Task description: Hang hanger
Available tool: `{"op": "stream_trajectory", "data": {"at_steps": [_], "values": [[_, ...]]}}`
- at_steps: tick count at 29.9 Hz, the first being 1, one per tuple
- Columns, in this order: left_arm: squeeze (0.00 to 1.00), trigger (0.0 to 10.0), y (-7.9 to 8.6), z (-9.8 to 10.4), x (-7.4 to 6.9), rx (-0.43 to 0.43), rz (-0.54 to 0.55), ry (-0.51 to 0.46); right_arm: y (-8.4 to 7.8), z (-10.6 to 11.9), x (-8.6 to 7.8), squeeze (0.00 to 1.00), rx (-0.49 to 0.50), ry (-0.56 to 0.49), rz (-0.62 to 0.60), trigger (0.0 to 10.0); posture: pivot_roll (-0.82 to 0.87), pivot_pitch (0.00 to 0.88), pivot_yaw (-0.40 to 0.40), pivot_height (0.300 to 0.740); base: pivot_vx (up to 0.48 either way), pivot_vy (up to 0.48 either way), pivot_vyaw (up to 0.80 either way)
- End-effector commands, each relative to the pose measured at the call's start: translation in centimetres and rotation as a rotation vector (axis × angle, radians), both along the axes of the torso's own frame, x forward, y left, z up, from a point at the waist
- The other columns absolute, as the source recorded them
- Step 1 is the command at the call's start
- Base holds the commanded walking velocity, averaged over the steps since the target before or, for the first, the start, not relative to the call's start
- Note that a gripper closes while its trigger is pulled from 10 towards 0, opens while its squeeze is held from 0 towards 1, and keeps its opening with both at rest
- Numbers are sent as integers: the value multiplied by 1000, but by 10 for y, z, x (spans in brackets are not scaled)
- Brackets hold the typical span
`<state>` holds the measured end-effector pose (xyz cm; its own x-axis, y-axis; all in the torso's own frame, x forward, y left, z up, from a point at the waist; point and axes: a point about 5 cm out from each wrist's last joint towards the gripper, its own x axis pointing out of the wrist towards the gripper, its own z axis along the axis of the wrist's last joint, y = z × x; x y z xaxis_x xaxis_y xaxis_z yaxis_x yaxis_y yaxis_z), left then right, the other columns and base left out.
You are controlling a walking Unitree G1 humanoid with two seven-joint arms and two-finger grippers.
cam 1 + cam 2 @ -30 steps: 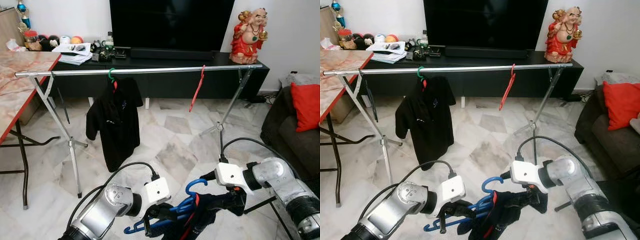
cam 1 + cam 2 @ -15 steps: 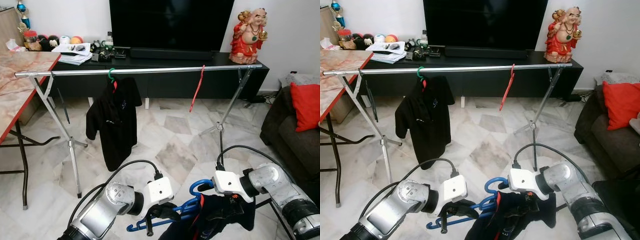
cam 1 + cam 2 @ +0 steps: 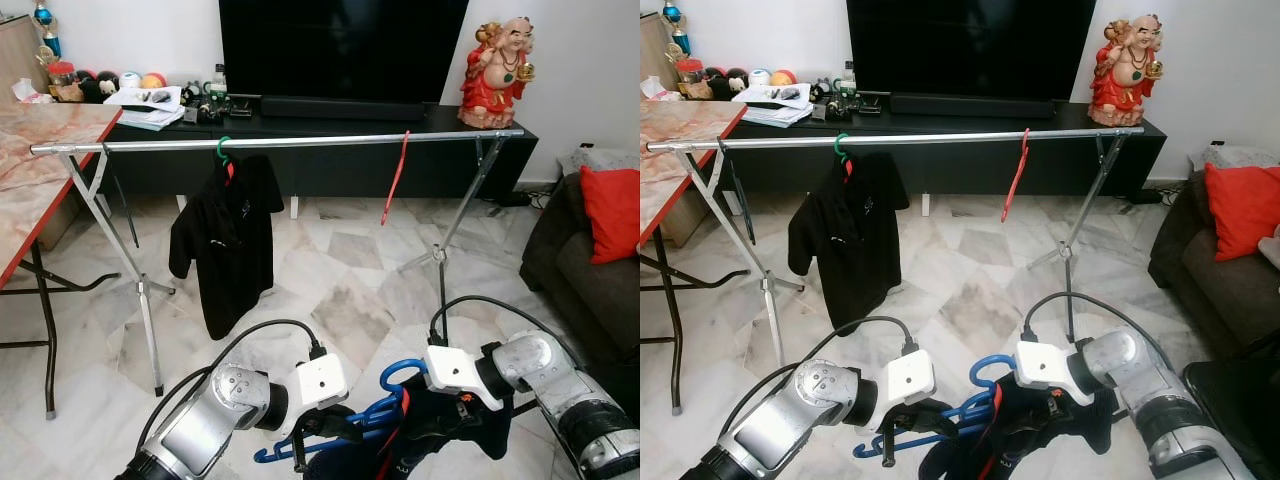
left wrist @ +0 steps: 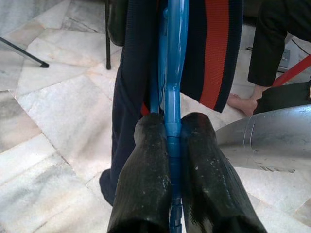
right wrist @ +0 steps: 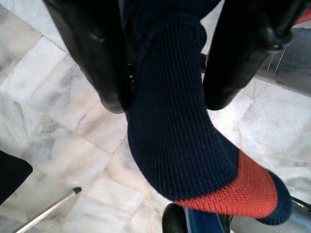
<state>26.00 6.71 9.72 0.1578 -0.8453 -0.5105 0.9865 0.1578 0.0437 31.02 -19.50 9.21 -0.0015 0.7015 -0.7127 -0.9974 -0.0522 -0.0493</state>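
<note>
Nearest, at 6 o'clock: left gripper (image 4: pixel 169 145) is clamping the blue hanger (image 3: pixel 345 424), fingers pressed to either side of its bar. Right gripper (image 5: pixel 163 73) is straddling the navy garment (image 5: pixel 177 141), knit fabric with an orange band bunched between its fingers. The left wrist view is also catching a person's bare foot (image 4: pixel 241 103) on the marble floor (image 3: pixel 340 290). Farther, at 12 o'clock: steel rail (image 3: pixel 300 141) is carrying a black shirt (image 3: pixel 228 240) and red hanger (image 3: pixel 394 180). Beyond, TV (image 3: pixel 342 48), red statue (image 3: pixel 497 62). No legible writing.

Rail (image 3: pixel 300 141) bare between black shirt (image 3: pixel 228 240) and red hanger (image 3: pixel 394 182); also bare beyond hanger toward right end.
</note>
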Motion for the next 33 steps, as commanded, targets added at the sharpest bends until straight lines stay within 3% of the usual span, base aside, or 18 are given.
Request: {"op": "stream_trajectory", "data": {"at_steps": [1,33], "values": [[0,10000,-9,15,2,-34,-39,-48,1,6,4,0,4,-10,8,0,119,0,-85,740,0,0,0],[0,10000,-8,22,12,-35,-17,-97,12,3,1,0,23,32,62,0,127,0,-88,740,0,0,0]]}}
